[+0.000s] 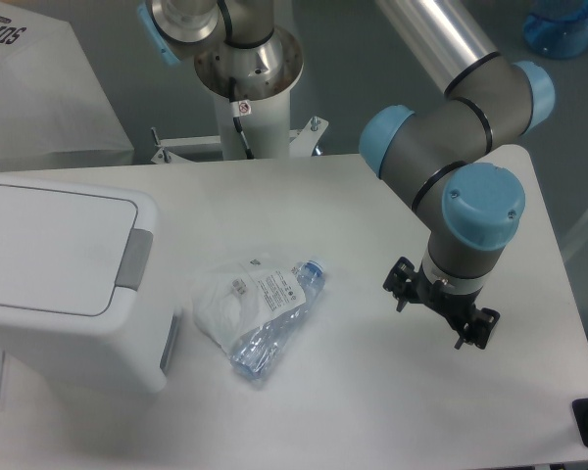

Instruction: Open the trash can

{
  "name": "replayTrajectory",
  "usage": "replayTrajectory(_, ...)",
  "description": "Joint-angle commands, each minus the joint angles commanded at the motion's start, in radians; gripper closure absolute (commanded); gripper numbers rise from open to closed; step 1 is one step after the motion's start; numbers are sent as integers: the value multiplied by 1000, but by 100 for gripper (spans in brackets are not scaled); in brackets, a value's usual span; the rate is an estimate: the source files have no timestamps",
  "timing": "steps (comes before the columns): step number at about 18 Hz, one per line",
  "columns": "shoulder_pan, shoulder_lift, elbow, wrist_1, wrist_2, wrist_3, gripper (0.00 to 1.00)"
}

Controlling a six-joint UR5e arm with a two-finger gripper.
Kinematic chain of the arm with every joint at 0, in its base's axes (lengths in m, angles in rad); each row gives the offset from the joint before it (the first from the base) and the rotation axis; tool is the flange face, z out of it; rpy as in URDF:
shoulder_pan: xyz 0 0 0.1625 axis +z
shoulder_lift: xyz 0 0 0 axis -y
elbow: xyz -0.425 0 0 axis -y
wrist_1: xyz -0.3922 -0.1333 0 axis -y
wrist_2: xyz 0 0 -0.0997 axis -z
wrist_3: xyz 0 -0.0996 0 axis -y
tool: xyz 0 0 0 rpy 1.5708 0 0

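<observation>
The trash can (64,284) is a large white boxy bin at the left of the table. Its flat lid (49,245) lies shut, and the grey push tab (134,259) is on its right rim. My gripper (441,308) hangs under the blue-capped wrist at the right of the table, far from the bin. Only black parts stick out from under the wrist. The fingers are spread apart, so it is open. Nothing shows in it.
A crushed clear plastic bottle (269,318) with a blue cap and white label lies mid-table between bin and gripper, with crumpled white material (220,308) beside it. The arm's white base column (250,98) stands at the table's back edge.
</observation>
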Motion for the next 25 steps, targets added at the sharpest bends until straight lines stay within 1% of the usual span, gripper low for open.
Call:
replayTrajectory(15, -2, 2, 2, 0, -9, 0, 0)
replayTrajectory(19, -11, 11, 0, 0, -9, 0, 0)
replayTrajectory(21, -17, 15, -3, 0, -9, -2, 0)
replayTrajectory(25, -21, 31, -35, 0, -15, -2, 0)
